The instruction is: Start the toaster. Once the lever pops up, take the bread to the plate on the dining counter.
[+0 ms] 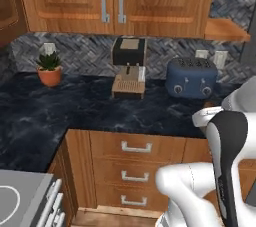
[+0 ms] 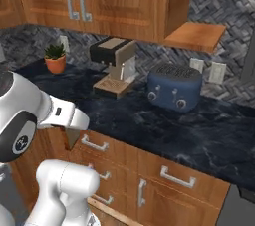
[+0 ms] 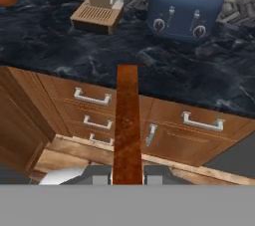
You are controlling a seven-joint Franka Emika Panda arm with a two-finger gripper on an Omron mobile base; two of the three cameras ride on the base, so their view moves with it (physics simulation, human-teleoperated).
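Dark counter [image 1: 100, 106]; coffee machine [image 1: 129, 66] beside toaster [image 1: 191, 77]; hand [image 3: 127, 172] clamps bread [image 3: 127, 120].

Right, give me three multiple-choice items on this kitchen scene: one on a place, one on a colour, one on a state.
1. What stands on the counter between the potted plant and the toaster?
A. a kettle
B. the coffee machine
C. a blender

2. What colour is the toaster?
A. red
B. dark blue
C. white

3. The end effector is:
A. open and empty
B. shut on the bread
C. shut on a mug

Answers: 1 B, it sits between them in the left base view; 2 B, its body is dark blue; 3 B, a brown slice stands edge-on between the fingertips in the hand view.
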